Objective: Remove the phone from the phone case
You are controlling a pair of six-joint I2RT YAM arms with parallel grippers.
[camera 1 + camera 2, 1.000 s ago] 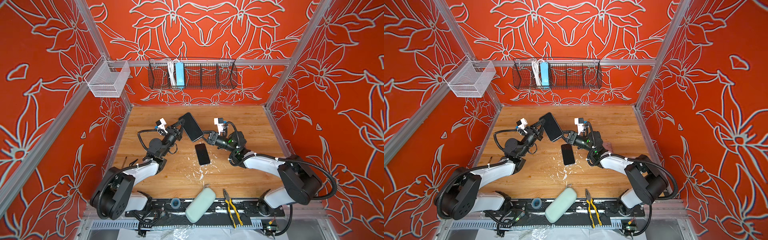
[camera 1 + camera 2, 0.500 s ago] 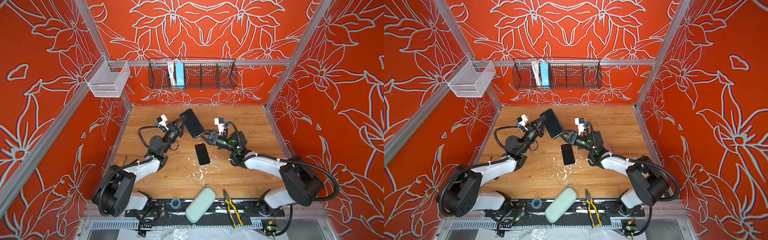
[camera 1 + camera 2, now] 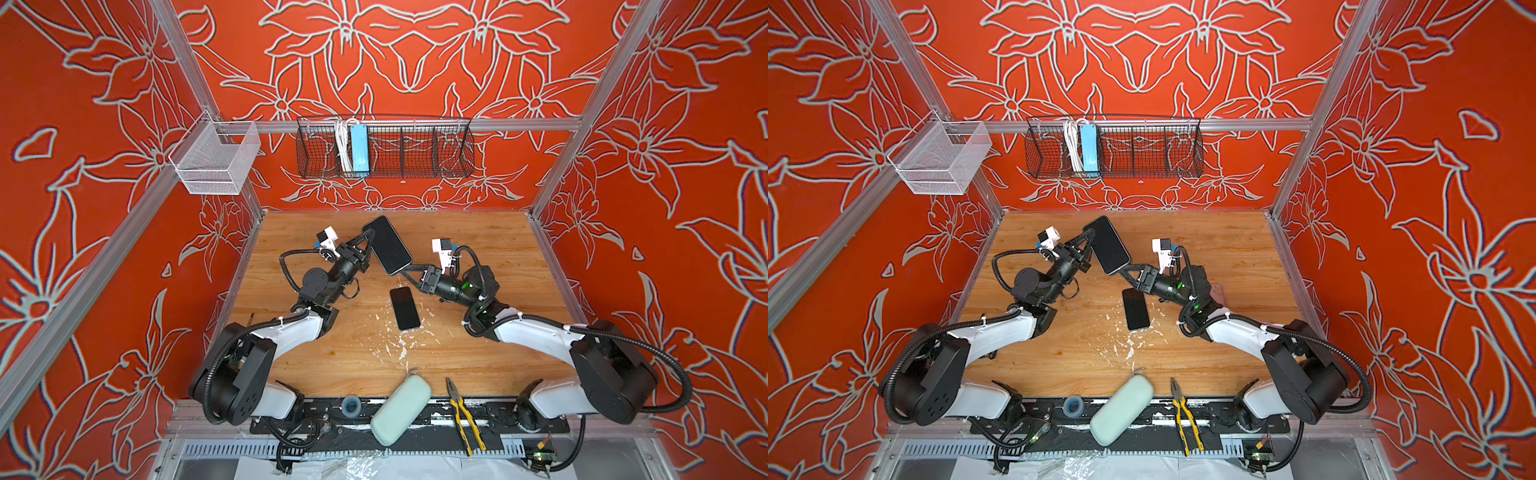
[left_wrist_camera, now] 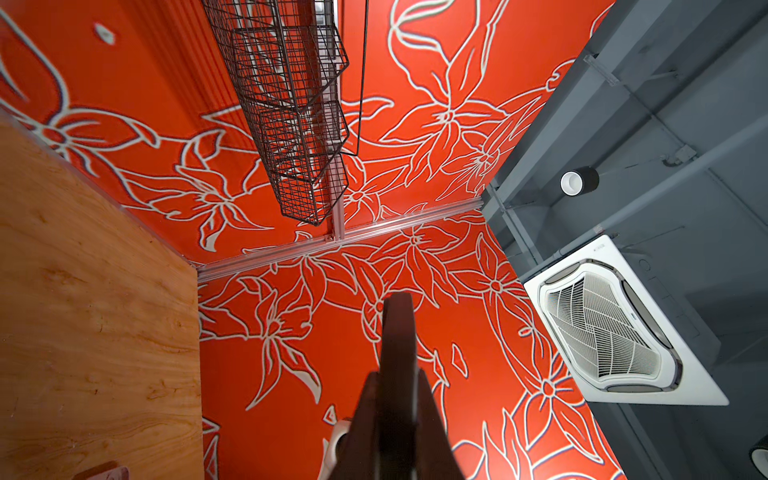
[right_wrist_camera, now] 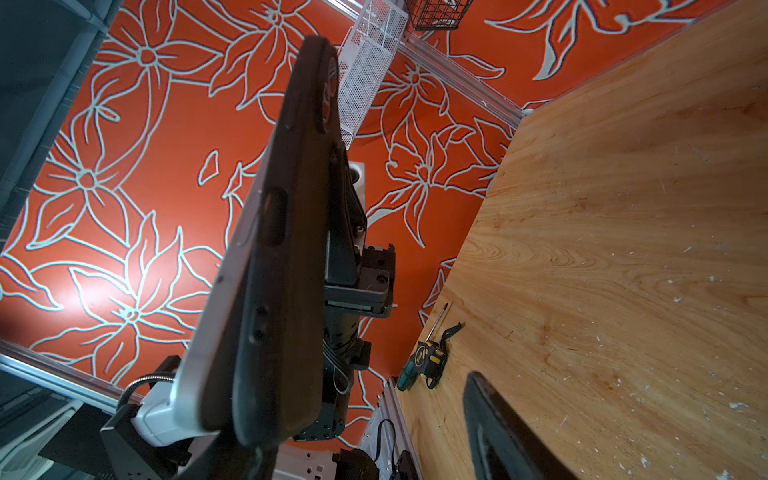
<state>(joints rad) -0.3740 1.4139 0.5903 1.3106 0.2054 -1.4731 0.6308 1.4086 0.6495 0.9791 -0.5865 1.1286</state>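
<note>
While the phone (image 5: pixel 216 316) sits in its phone case (image 5: pixel 286 249): both hang tilted above the bench (image 3: pixel 332 365) (silver edge showing).
Left gripper (image 3: pixel 371 249): clamped shut on the case's side edge.
Right gripper (image 3: pixel 404 279): jaws apart at the lower corner, gripping nothing.
Doing it well: hold the case only; peel the corner lip, don't yank.
Since a second ago: cased phone slightly higher, nearer the back wall; spare phone (image 3: pixel 405 308) unmoved.
</note>
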